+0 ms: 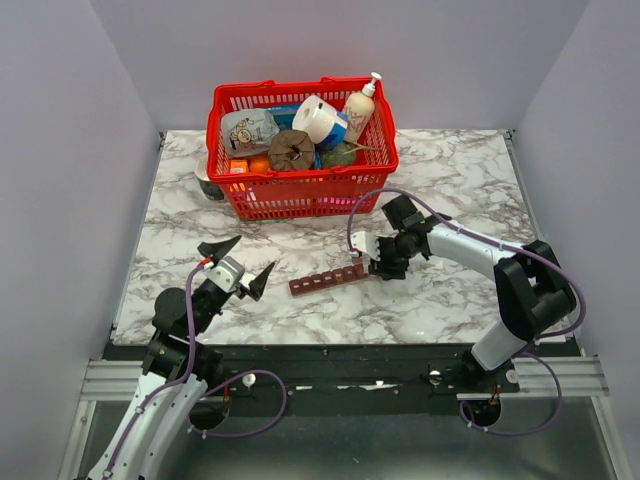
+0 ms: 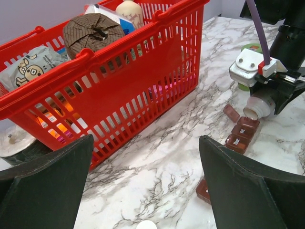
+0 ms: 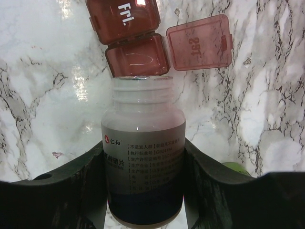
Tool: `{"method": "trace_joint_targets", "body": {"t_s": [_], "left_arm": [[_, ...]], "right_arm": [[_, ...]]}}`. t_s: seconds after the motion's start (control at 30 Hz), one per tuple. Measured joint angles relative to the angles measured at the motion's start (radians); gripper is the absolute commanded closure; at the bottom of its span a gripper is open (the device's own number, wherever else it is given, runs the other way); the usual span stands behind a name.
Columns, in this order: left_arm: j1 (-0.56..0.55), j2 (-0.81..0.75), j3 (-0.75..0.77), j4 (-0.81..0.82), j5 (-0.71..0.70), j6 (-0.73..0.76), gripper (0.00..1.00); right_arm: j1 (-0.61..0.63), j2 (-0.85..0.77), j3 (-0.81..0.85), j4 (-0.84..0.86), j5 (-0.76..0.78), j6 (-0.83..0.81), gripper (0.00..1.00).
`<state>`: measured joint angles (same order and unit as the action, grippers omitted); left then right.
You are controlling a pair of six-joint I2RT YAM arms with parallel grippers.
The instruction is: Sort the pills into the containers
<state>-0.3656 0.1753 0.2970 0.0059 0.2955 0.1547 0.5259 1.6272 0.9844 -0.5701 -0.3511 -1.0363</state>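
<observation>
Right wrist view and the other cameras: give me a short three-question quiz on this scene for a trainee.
1. True or false: the left pincer is gripping something.
2. On the pill organiser, which of the two lids seen in the right wrist view stands open? A) fri B) sat C) neither
3. Fill in: the right pincer is shut on a white ____, its mouth at the open compartment.

Key: 1. False, it is open and empty. 2. B, the sat lid. 3. pill bottle.
</observation>
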Motion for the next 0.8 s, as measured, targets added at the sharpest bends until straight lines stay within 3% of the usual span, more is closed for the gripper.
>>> {"method": "trace_joint_targets", "body": {"t_s": [0.8], "left_arm": [[0.000,-0.013,0.000,0.000,0.000,0.000,0.01]], "right_arm": [[0.052,0.010,0.074,-0.082,0.080,-0.004,0.99]]}}
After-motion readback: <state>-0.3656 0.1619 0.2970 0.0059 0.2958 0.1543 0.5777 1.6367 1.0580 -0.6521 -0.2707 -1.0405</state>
